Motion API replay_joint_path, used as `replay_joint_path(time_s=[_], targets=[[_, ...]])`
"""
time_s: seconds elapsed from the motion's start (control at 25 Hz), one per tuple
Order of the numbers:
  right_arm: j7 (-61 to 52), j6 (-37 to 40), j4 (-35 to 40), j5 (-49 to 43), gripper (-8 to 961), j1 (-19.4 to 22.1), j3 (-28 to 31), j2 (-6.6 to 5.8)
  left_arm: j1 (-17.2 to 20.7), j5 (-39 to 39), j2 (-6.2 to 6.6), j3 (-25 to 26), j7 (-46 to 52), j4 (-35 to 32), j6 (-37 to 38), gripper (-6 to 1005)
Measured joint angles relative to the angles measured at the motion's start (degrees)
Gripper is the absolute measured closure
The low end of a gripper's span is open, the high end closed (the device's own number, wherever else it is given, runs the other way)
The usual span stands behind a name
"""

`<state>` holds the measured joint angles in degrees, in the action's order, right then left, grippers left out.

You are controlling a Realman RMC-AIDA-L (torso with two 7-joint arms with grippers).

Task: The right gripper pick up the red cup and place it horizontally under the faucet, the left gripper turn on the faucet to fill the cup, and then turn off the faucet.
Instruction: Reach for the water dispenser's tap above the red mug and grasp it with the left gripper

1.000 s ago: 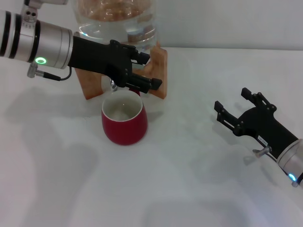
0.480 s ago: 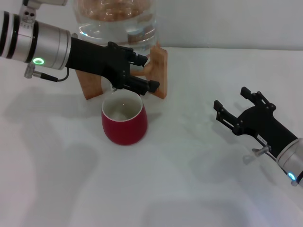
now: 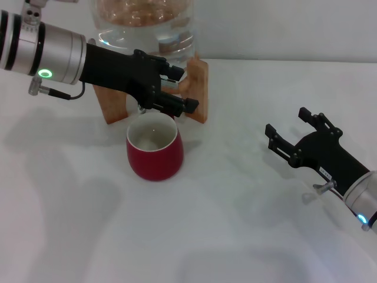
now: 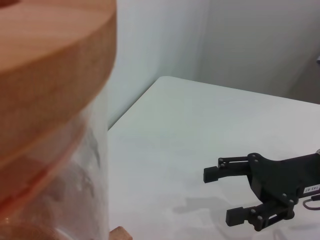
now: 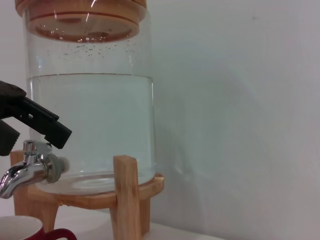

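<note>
The red cup (image 3: 154, 148) is seen upright below the faucet (image 5: 27, 170), centre-left of frame; the left end effector (image 3: 181, 88), fingers spread, is poised at the lever for turning, while the right end effector (image 3: 290, 133) is parked released, lower right

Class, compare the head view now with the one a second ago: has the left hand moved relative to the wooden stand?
No, hardly at all. The left hand has stayed in nearly the same place by the wooden stand, above the red cup.
</note>
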<state>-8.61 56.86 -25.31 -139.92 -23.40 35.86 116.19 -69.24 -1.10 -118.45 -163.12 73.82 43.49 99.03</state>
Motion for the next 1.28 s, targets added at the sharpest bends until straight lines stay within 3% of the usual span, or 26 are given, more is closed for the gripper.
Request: replay_joint_path(time_s=[1.28], targets=[[0.0,0.0,0.0,0.0,120,0.4,0.0,0.00,-0.9,-0.5,-0.21,0.0,-0.7,1.5,1.4,113]])
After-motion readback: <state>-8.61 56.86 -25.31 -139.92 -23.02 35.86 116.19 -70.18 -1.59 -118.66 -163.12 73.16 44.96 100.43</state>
